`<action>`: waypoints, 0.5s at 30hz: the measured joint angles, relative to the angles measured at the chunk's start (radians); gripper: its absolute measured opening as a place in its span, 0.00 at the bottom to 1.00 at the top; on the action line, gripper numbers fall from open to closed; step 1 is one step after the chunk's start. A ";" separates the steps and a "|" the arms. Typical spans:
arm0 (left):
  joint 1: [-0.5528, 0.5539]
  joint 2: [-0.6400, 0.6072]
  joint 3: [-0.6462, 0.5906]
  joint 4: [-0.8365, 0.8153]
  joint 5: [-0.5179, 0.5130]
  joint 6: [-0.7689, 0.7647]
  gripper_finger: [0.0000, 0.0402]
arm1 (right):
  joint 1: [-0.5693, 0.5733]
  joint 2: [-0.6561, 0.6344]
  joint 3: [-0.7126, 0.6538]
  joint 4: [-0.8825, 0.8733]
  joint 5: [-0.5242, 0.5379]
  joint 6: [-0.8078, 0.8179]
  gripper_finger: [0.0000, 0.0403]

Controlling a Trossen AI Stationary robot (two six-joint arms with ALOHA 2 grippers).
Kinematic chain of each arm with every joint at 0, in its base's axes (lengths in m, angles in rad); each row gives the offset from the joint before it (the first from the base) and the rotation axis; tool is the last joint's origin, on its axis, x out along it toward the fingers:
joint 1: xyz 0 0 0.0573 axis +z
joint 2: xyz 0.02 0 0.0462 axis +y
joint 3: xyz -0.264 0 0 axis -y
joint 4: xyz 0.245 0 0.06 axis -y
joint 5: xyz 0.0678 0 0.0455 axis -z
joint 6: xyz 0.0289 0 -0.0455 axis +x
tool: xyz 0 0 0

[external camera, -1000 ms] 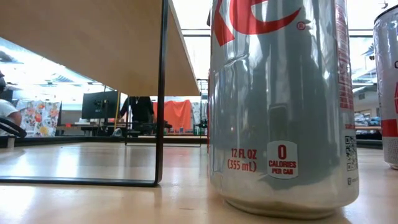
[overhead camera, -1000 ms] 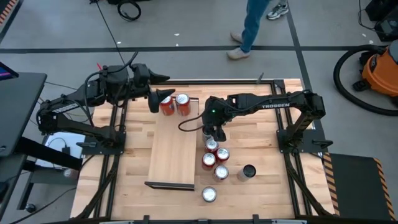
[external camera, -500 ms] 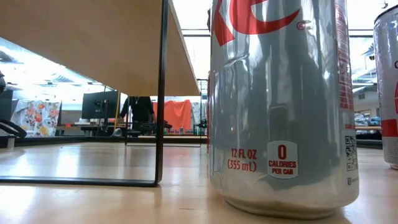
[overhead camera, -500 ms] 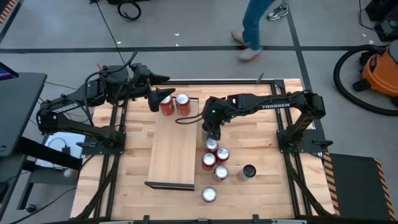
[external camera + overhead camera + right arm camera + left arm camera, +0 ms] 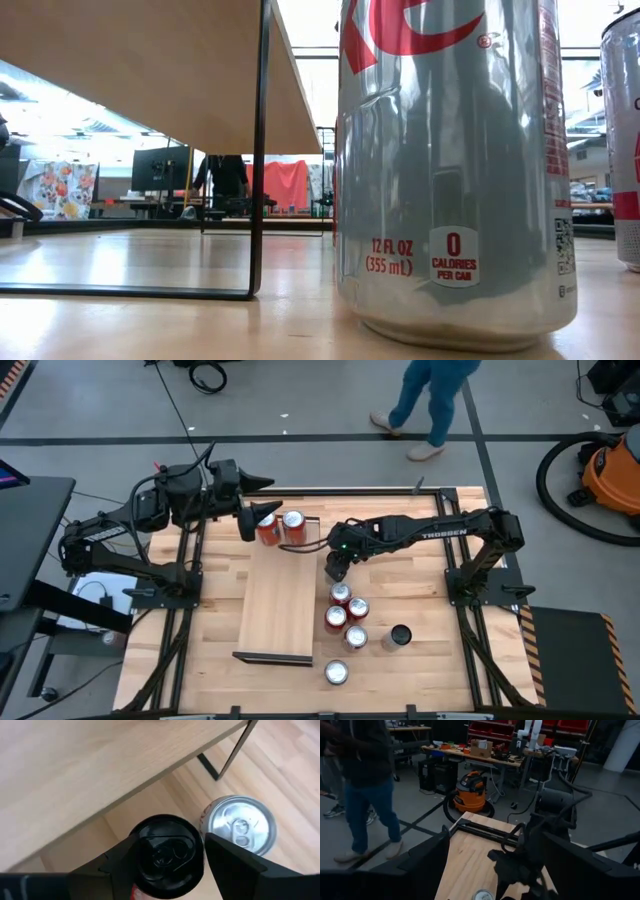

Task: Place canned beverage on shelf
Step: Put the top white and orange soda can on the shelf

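Right wrist view shows my right gripper (image 5: 167,857) opening above a black-topped can (image 5: 167,851), beside the edge of the pale wood shelf (image 5: 75,765), with a silver-topped can (image 5: 240,825) just next to it on the planked table (image 5: 280,780). From the high view, my left gripper (image 5: 258,520) hangs with fingers spread at the shelf's far end, just beside two red cans (image 5: 282,526) standing there. More cans (image 5: 345,615) cluster on the table by the shelf's right side.
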 joint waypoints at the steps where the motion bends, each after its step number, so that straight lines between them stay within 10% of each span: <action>1: 0.000 0.000 0.000 -0.002 0.000 0.004 0.79 | -0.005 -0.008 0.000 -0.003 0.000 -0.019 0.59; 15: 0.000 0.000 0.000 -0.002 0.042 -0.013 0.79 | -0.057 -0.069 0.001 0.023 -0.286 -0.664 0.86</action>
